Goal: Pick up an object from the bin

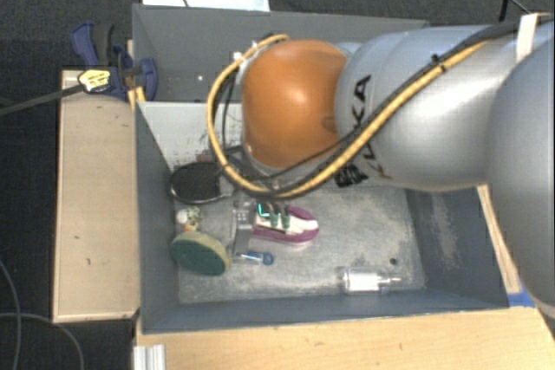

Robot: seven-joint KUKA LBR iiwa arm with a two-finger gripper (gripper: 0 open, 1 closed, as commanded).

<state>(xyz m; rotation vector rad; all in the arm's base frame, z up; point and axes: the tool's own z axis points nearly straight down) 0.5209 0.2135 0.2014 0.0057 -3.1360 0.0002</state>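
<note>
My gripper (259,228) hangs below the orange wrist cover, low over the left middle of the bin floor. Its fingers stand apart, open, with nothing visibly held between them. A pink and white oblong thing (299,228) with green marks lies right at the right-hand finger (277,221), mostly outside the gap. A small blue-tipped piece (258,257) lies just in front of the left-hand finger (241,231). A dark green round disc (201,256) rests to the front left of the gripper.
A black round lid (195,183) lies near the left wall, with a small white bit (186,219) below it. A white tube-shaped thing (368,280) lies near the front wall at the right. The big grey arm covers the bin's back and right.
</note>
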